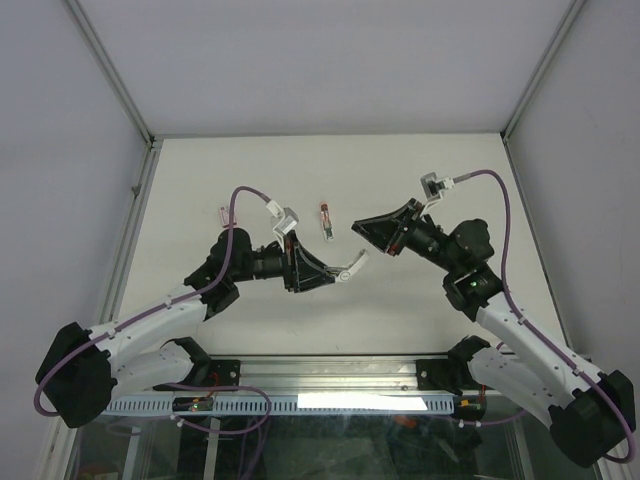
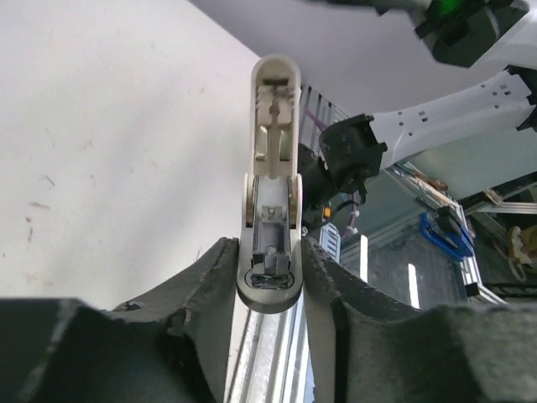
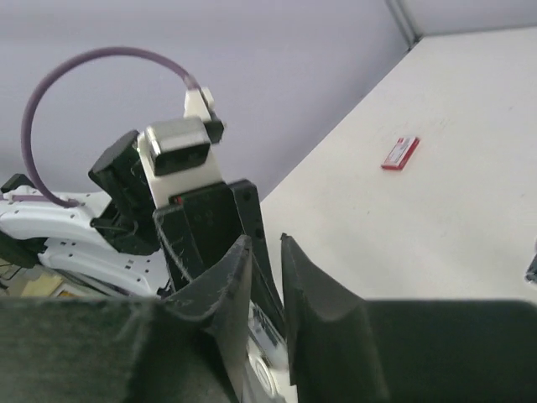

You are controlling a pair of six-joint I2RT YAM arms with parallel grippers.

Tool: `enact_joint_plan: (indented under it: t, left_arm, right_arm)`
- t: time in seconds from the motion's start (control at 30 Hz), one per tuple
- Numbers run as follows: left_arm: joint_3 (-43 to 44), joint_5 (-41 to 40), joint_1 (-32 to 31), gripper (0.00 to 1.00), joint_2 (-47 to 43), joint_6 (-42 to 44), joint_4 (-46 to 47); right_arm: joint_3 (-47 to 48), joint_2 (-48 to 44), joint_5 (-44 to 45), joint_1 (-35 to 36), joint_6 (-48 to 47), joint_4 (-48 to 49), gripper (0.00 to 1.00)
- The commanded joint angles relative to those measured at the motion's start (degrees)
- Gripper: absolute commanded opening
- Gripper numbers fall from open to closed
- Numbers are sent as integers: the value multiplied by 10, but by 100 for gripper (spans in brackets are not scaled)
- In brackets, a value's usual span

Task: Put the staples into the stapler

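1. One gripper is busy: the left gripper (image 2: 267, 248) is clamped on the stapler (image 2: 273, 151), which is hinged open with its channel exposed.
2. The right gripper (image 3: 264, 243) has its fingers a narrow gap apart, with nothing between them.
3. The staples (image 1: 325, 219) lie on the table (image 1: 400, 320) between the grippers, just left of the right fingertips, long axis running near-to-far.
4. The right arm is nearer and free, so it is the likely picker.

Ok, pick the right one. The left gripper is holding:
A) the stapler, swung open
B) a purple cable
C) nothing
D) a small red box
A: in the left wrist view the left gripper has its fingers closed on the base of the stapler, whose top arm is hinged up and open.
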Motion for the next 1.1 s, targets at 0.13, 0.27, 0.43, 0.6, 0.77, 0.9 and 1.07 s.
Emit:
enact_joint_plan:
  t: [0.13,0.27,0.43,0.6,0.77,0.9,1.07]
  left_arm:
    - [-2,5,4,65,-36,8,-19]
    - [11,-7,5,46,-38,22,-35]
    - [12,-22,5,51,-22,28,-48]
    - [2,-48,4,62,-11,44,-67]
    - [4,-117,-1,69,17,67,-132]
    - [2,-185,-39,78,48,54,-173]
    - [-3,-275,-111,82,87,20,-197]
  right_arm:
    - [16,-10,36,-7,7,79,11]
    - [14,-10,33,-8,5,75,11]
    - [14,-18,34,-7,-10,42,12]
    - [18,-22,35,-8,-61,-28,25]
    - [26,7,41,-6,-133,-155,49]
    - [-1,7,62,-3,-140,-191,58]
    - [-23,6,88,-3,-127,-196,63]
